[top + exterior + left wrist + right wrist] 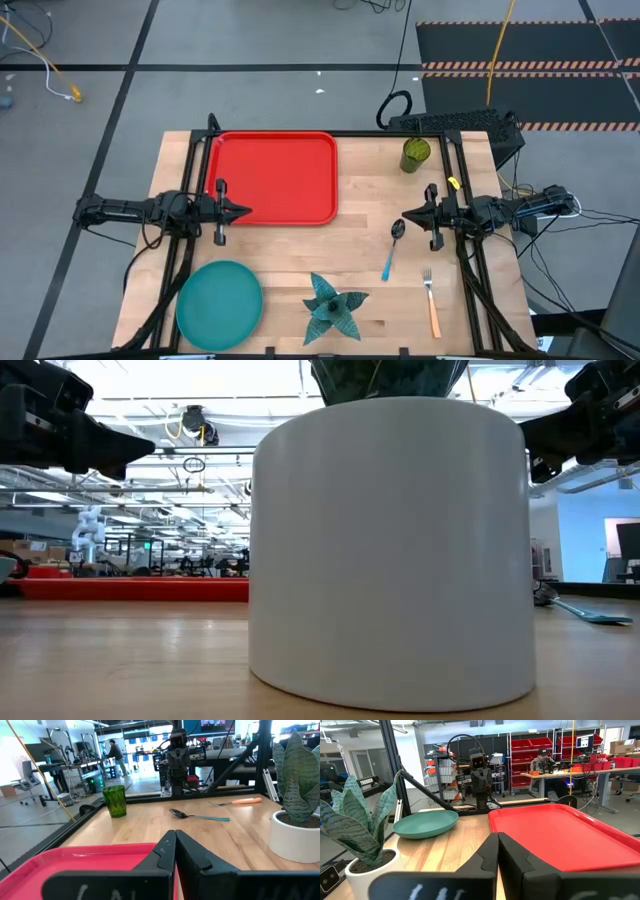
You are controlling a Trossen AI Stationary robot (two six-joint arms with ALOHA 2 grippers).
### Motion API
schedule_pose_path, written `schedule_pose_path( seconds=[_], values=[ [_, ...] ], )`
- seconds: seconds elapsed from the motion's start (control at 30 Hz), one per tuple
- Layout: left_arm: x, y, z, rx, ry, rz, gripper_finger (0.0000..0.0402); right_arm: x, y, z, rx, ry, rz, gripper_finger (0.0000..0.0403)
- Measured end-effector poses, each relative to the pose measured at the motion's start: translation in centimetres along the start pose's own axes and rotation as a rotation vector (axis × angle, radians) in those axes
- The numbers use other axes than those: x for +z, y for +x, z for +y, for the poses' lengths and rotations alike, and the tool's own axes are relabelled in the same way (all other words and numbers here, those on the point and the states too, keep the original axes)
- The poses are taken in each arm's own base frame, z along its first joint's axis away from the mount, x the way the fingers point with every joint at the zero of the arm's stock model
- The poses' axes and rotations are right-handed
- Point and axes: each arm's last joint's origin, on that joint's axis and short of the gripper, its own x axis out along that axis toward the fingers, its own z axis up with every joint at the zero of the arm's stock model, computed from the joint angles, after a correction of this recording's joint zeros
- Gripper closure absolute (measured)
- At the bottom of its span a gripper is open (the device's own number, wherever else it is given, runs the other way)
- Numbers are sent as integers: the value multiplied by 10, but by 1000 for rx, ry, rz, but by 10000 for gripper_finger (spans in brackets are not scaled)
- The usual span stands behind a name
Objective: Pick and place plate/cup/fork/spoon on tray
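The tray (275,178) lies bare at the counter's (370,270) far left, evidently waiting to be loaded; the left tool (243,211), shut and holding nothing, hovers over its near edge. The plate (219,305) sits at the near left corner. The spoon (392,250) and fork (431,302) lie just near of the right tool (408,217), also shut and unladen, with the cup (416,154) just beyond it

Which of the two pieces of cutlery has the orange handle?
The fork, lying nearest the table's right edge; the spoon beside it has a light blue handle.
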Motion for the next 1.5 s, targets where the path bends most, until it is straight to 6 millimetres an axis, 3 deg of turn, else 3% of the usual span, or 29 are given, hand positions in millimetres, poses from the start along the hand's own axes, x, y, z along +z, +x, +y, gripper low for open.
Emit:
schedule_pose_path(
  seconds=[1.2,1.37,1.5],
  values=[
    [0,0,0,0,0,0,392,0,0,0,-3,-64,-1,403],
    [0,0,1,18,102,3,392,0,0,-1,-29,-69,-5,403],
    [0,0,1,45,84,6,392,0,0,-1,-29,-70,-5,403]
  ],
)
